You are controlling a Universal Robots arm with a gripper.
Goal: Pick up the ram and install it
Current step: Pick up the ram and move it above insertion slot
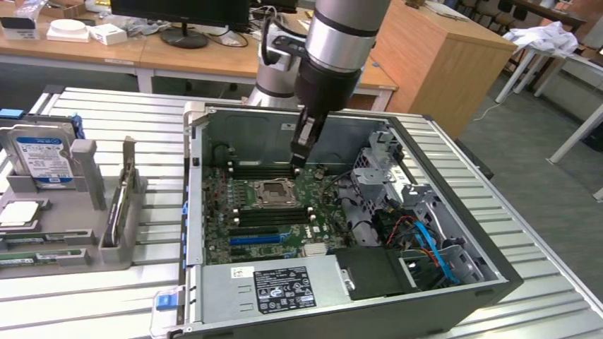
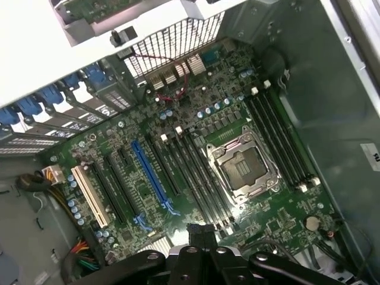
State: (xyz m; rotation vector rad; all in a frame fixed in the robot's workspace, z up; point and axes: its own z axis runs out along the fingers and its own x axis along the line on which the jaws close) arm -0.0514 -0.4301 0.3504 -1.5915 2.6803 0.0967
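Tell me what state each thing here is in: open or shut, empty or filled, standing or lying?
Computer case, lying on its side, side cover off, inside exposed.
Processor socket, empty, no cooler over it.
Memory slots, empty where they show.
Blue expansion slot, empty.
Hard drive, standing upright in a grey rack.
Claw, held high, well above the motherboard.

Exterior view overlooks the case [image 1: 428,311]; wrist view faces its motherboard [image 2: 267,217].
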